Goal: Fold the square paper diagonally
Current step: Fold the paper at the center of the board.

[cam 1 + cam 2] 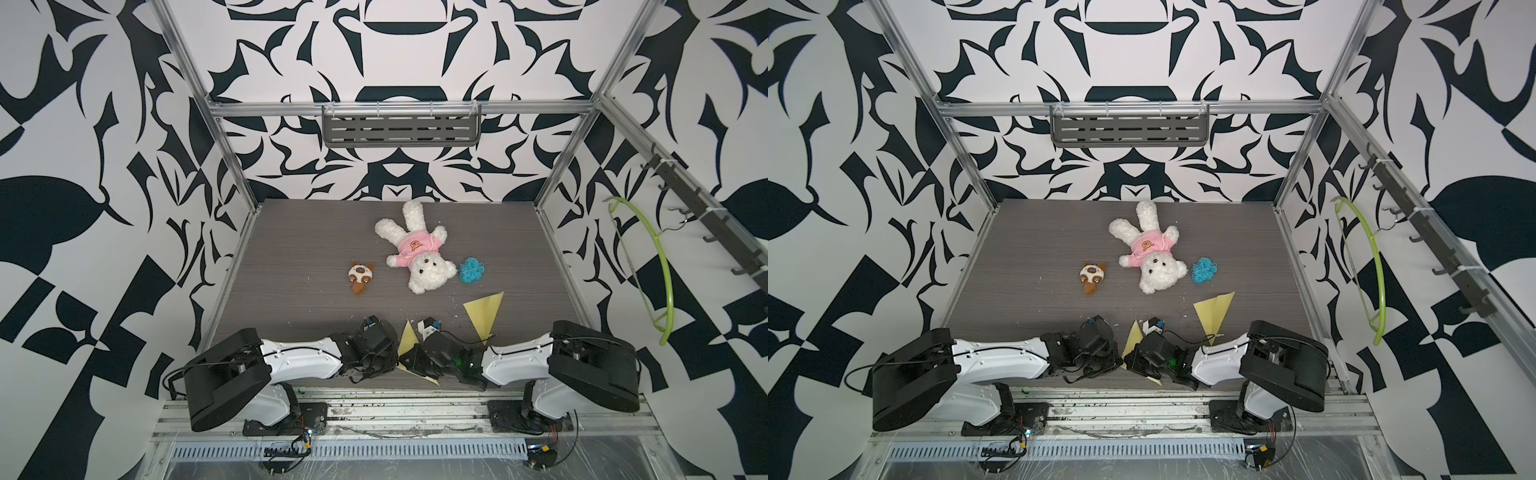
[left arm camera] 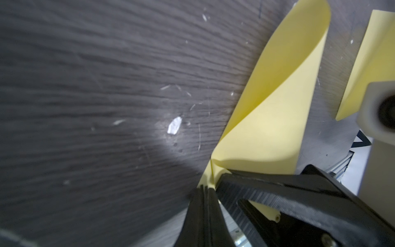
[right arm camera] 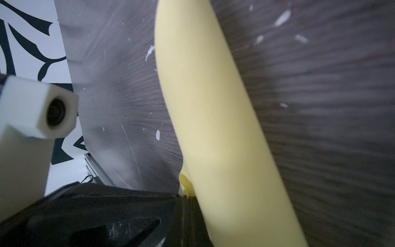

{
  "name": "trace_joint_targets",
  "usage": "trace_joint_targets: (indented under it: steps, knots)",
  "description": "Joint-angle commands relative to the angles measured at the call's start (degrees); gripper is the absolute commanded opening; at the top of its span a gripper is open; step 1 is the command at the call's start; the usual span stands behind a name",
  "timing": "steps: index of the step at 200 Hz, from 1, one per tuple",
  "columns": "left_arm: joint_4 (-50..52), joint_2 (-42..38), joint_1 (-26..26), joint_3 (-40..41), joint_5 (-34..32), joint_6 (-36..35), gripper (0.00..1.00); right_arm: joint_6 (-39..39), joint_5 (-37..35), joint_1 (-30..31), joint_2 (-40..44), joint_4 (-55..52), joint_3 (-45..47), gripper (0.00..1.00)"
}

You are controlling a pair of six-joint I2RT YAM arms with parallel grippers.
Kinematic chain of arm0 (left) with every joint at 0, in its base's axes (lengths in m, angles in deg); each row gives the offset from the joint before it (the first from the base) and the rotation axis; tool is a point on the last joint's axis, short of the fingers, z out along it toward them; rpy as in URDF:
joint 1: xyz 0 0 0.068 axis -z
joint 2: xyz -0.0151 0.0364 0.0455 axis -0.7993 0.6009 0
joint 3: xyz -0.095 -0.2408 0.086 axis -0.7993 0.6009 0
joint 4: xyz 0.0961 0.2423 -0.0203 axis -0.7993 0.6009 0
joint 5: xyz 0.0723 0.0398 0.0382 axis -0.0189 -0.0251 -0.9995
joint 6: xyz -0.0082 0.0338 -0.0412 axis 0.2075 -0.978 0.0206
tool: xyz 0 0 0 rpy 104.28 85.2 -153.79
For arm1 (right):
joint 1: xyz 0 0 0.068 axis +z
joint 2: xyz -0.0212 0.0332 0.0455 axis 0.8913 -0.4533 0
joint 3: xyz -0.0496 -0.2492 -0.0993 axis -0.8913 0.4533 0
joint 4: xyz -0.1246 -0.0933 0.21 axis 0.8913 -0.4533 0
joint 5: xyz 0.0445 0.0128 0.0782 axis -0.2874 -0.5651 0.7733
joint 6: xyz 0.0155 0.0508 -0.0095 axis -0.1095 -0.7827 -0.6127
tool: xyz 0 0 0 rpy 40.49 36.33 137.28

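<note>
At the near edge of the dark wood-grain surface [image 1: 311,249], the two arms meet wrist to wrist over the yellow square paper [image 1: 407,338]. In both top views only parts of the sheet show. One pointed flap stands up between the wrists, and another corner [image 1: 1156,380] lies flat on the surface beneath the right arm.

In the left wrist view the left gripper [image 2: 206,189] is fully closed, its fingers pinching a corner of the paper [image 2: 267,128]. From there the sheet rises and curls over on itself without a sharp crease. The right gripper's ribbed finger [image 2: 256,190] lies just beside that pinch, touching the same sheet.

In the right wrist view the right gripper [image 3: 186,196] is likewise clamped shut on the paper's edge. The sheet [image 3: 209,107] bows away from it in a long soft roll above the surface.

A yellow paper triangle [image 1: 484,311] lies flat on the right side of the surface, near the right arm but apart from the held sheet. Farther back lie a white teddy bear in a pink shirt [image 1: 415,253], a small brown-and-white plush toy [image 1: 360,277] and a blue tangle of cord [image 1: 471,270]. All three are well apart from the grippers. A green hanger [image 1: 660,266] hangs from the hook rail on the right wall.
</note>
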State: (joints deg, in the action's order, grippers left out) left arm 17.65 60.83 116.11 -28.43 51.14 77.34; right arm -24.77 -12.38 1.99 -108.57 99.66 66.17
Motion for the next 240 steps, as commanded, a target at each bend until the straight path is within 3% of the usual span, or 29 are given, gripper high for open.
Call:
trace_joint_targets:
  steps: [1, 121, 240]
  knots:
    - [4.1, 1.0, 0.6, 2.6, -0.9, -0.3, 0.0, -0.7, -0.8, 0.5, 1.0, -3.4, -0.4, 0.0]
    - [5.4, 0.3, 1.1, 2.4, -1.7, -0.6, 0.0, -3.3, -1.4, 1.1, 0.8, 2.7, -0.6, 0.0]
    - [6.1, 0.3, 1.2, 1.9, -2.0, -0.7, 0.0, -5.4, -1.2, 2.8, -5.0, 5.9, 0.6, 0.0]
